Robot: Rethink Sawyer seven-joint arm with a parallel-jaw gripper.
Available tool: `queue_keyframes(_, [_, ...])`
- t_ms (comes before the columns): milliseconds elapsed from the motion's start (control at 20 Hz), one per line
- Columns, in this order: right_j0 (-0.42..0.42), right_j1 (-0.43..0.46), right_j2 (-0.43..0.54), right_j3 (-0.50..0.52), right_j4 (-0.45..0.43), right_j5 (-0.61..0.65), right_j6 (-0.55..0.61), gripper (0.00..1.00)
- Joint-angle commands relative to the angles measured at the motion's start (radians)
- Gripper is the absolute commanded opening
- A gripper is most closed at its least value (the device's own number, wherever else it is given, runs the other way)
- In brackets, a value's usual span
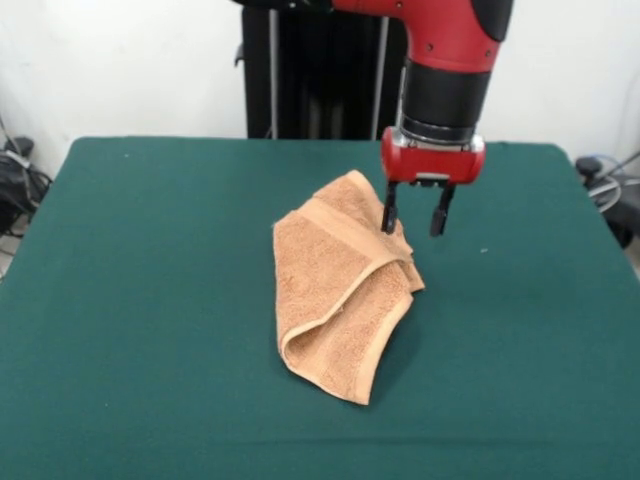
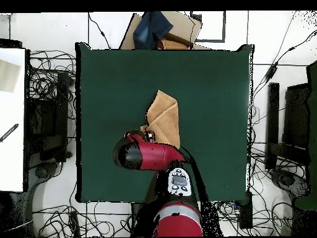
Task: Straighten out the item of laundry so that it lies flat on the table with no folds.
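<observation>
The end effector (image 1: 415, 222) hangs open, its fingers spread and holding nothing, poised over a folded corner, probably to pinch it. Just below and in front of it, the towel (image 1: 340, 290) lies doubled on the tabletop (image 1: 150, 300).

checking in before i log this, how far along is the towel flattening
Nothing looks done yet: the towel lies folded over itself in a bunched wedge on the table. In hand: the open pincer hangs at its right corner, gripping nothing. Left: unfolding every layer flat.
</observation>
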Motion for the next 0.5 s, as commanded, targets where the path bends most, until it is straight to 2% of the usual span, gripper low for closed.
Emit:
queue_keyframes(50, [-0.001, -0.039, 0.047, -0.062, 0.020, 0.145, 0.121, 1.00])
queue_keyframes(250, [-0.019, -0.068, 0.051, -0.078, 0.007, 0.203, 0.096, 1.00])
queue_keyframes(500, [0.000, -0.016, -0.006, -0.162, -0.024, 0.199, 0.087, 1.00])
